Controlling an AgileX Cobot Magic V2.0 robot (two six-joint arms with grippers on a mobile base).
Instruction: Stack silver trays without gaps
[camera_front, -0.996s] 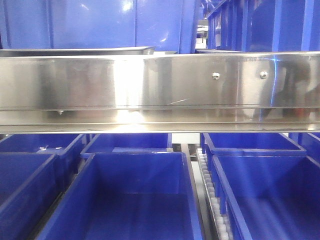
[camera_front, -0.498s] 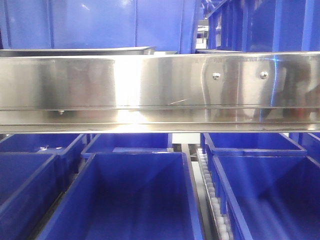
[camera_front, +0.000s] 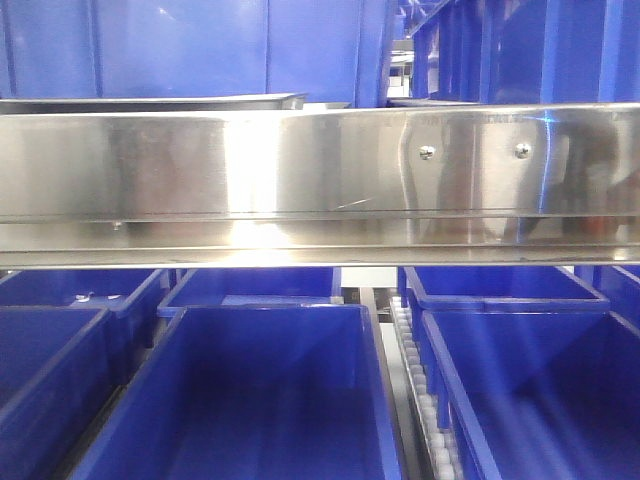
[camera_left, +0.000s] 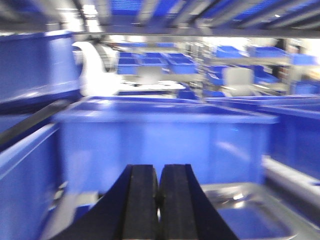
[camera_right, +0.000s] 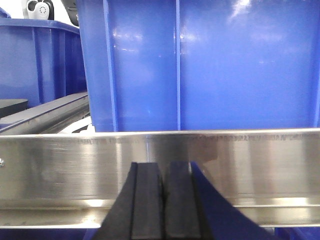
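In the front view only a slim edge of a silver tray (camera_front: 150, 101) shows, lying just above the left part of the steel rail. The blurred left wrist view shows a silver tray (camera_left: 250, 200) low on the right, its shiny floor mirroring blue. My left gripper (camera_left: 159, 172) is shut just left of and in front of it, with nothing visible between its black fingers. My right gripper (camera_right: 162, 167) is shut too, its tips close in front of the steel rail's face. Neither gripper appears in the front view.
A broad mirror-like steel rack rail (camera_front: 320, 175) with two rivets (camera_front: 427, 152) spans the front view and also fills the right wrist view as the rail (camera_right: 60, 170). Deep blue bins (camera_front: 250, 400) sit below it and blue bins (camera_front: 200, 45) above. A blue bin (camera_left: 160, 140) stands ahead of the left gripper.
The front view has slid slightly: the rail's rivets and the bins now sit a few pixels further left. The tray edge above the rail keeps its place relative to the rail.
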